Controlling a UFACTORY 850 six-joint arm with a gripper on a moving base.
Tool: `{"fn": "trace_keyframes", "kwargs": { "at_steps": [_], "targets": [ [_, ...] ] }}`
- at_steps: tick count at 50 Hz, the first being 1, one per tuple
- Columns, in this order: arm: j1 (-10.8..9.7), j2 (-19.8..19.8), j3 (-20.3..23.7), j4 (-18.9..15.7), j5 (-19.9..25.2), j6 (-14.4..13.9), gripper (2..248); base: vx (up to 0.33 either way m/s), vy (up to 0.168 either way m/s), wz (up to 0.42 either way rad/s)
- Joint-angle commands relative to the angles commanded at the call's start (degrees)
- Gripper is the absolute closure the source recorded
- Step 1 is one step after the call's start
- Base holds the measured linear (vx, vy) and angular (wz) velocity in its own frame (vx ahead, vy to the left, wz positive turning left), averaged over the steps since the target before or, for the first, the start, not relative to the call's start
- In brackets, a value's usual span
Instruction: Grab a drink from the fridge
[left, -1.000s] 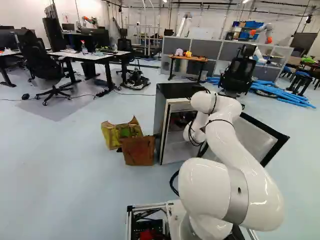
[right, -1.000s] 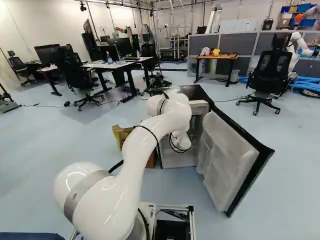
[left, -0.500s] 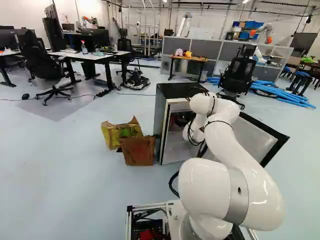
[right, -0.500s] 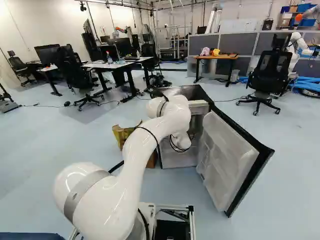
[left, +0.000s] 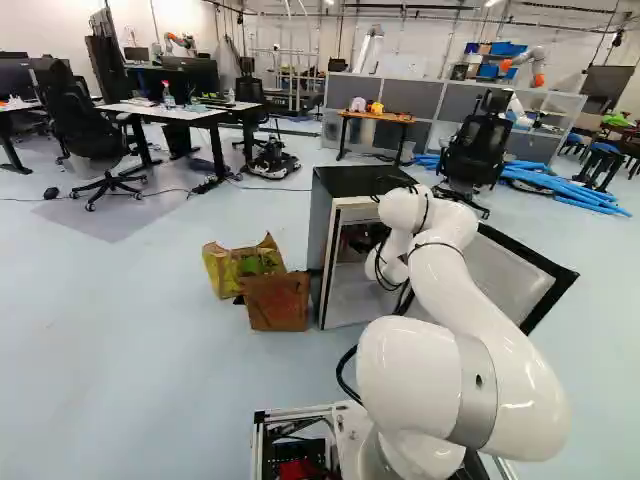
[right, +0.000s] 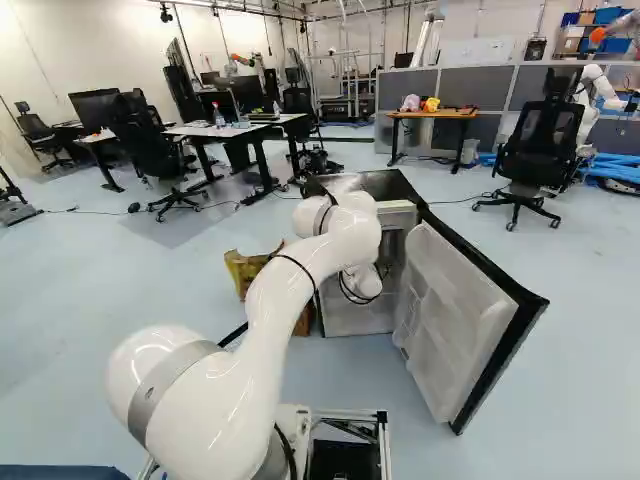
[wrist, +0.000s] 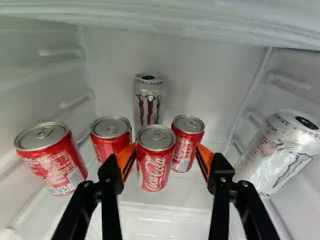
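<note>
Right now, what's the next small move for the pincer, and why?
Probably shift the pincer slightly away from the tilted silver can, centring on the front red can before closing. It shows between the open fingers but nearer the orange pad farther from the silver one; another red can stands behind, by the other pad.

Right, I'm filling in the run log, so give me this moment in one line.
door: open | arm: reaching into fridge | gripper: open, holding nothing | nearest red can: at gripper's tips, ungripped

The red cans are glossy metal, the silvery cans likewise; the fridge lining looks like smooth plastic (softly shiny, too).
</note>
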Motion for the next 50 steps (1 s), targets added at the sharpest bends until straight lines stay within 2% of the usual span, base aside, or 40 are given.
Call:
{"fn": "trace_keyframes", "kwargs": {
  "at_steps": [9, 10, 14, 15, 20, 21, 50],
  "targets": [
    [0.0, 0.0, 0.0, 0.0, 0.0, 0.0, 76, 0.0, 0.0, 0.0],
    [0.0, 0.0, 0.0, 0.0, 0.0, 0.0, 105, 0.0, 0.0, 0.0],
    [0.0, 0.0, 0.0, 0.0, 0.0, 0.0, 105, 0.0, 0.0, 0.0],
    [0.0, 0.0, 0.0, 0.0, 0.0, 0.0, 142, 0.0, 0.0, 0.0],
    [0.0, 0.0, 0.0, 0.0, 0.0, 0.0, 142, 0.0, 0.0, 0.0],
    [0.0, 0.0, 0.0, 0.0, 0.0, 0.0, 157, 0.0, 0.0, 0.0],
    [-0.08, 0.45, 0.81, 0.0, 0.0, 0.0, 157, 0.0, 0.0, 0.0]
  ]
}}
